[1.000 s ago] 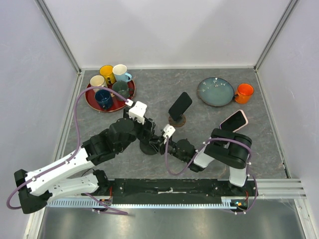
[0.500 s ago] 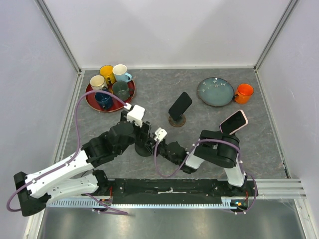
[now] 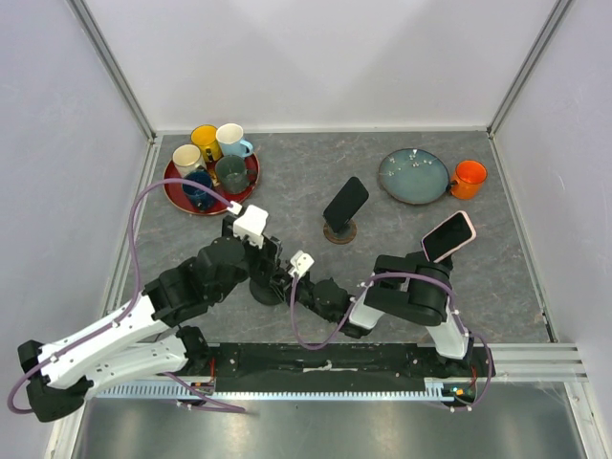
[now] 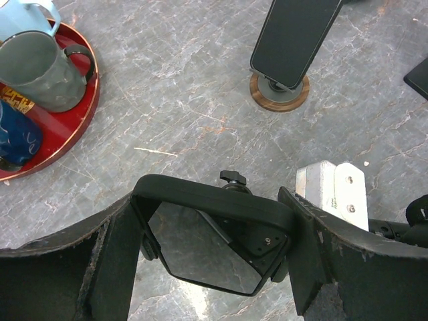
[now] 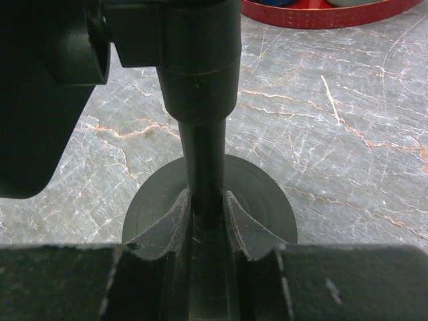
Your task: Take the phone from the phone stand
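The phone point(image 4: 207, 257) is still in its stand point(image 5: 202, 154) near the front of the table point(image 3: 287, 182), a little left of centre, right where the two arms meet; the left claw point(image 4: 214, 204) reaches over it from the left, spread wide, one finger against each side, so the dark slab fills the whole gap between them and looks gripped across its width; the phone's glossy face is tilted and mirrors the marbled top; the right claw point(image 5: 207, 204) is down low, nearly closed, its two fingers pinched on the stand's thin black stem just above the round base point(image 5: 267, 214), which lies flat on the table; seen from that claw, the phone's dark bulk hangs above and to the left of the fingers; so one claw has the phone and the other has the stand; further back, near the middle of the table, a second phone point(image 3: 345, 203) leans on a wooden puck point(image 4: 279, 93), apart from both claws; a pink phone point(image 3: 448, 234) stands tilted on the right, just behind the right arm; a red tray point(image 4: 83, 114) of mugs point(image 4: 40, 70) is at the back left; a plate point(image 3: 413, 176) with an orange mug point(image 3: 469, 179) just beside it is at the back right
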Action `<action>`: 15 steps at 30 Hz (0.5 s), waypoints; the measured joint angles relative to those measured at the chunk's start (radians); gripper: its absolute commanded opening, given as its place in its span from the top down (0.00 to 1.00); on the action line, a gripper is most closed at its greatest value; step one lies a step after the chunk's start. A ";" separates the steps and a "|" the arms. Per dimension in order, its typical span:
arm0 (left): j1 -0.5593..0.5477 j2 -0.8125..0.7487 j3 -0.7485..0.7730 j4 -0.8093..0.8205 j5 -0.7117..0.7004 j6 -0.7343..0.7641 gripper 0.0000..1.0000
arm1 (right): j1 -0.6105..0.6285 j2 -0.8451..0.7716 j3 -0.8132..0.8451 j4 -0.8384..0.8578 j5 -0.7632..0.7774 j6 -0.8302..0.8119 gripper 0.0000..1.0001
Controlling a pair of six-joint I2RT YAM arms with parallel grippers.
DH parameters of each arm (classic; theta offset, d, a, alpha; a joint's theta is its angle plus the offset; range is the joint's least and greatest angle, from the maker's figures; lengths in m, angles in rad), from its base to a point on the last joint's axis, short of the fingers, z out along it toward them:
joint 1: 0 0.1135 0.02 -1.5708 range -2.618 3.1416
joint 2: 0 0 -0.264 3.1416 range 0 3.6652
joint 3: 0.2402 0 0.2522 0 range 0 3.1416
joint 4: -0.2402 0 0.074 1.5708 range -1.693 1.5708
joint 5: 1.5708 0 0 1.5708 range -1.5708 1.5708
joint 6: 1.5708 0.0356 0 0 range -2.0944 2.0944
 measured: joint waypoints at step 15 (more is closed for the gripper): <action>0.005 -0.129 -0.023 -0.034 -0.020 0.008 0.98 | 0.025 0.014 0.060 -0.009 0.018 -0.002 1.00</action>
